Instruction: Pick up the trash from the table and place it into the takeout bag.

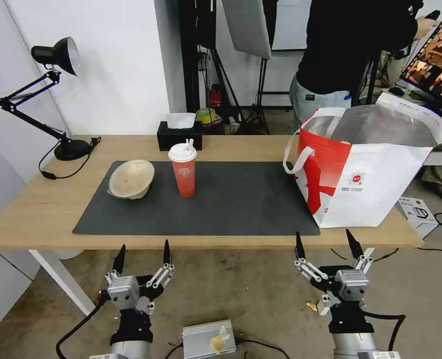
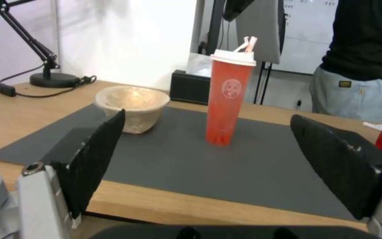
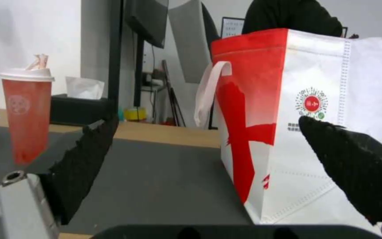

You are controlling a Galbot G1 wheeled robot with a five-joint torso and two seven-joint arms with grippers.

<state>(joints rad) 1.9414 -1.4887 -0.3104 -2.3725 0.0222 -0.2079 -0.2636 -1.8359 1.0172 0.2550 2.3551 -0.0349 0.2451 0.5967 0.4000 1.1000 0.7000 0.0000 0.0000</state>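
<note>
1. Both pincers are held above the height of the table (image 1: 31, 214), short of it and touching nothing: the left gripper (image 1: 142, 254) has its black fingers spread wide and empty, and the right gripper (image 1: 326, 245) is likewise spread and holds nothing.
2. Ahead of the left gripper, across the dark grey mat (image 1: 230, 199), stands the red cup (image 1: 183, 169), upright with its long axis vertical, white lid and straw on top. In the left wrist view the cup (image 2: 224, 99) sits almost centred between the spread fingers, so the left arm is judged the nearer one for it.
3. Just beside the cup, on its left, the beige bowl (image 1: 131, 178) rests on the mat's far corner, tilted slightly with its opening partly toward the camera; it looks empty, though its inside is hard to read.
4. Straight ahead of the right gripper stands the takeout bag (image 1: 375, 174) at the table's right end, partly on the mat, mouth open upward and foil lining showing. What lies inside cannot be told from these angles.
5. Behind the cup sits a black tissue box (image 1: 179, 134); a desk lamp (image 1: 56, 55) stands far left.
</note>
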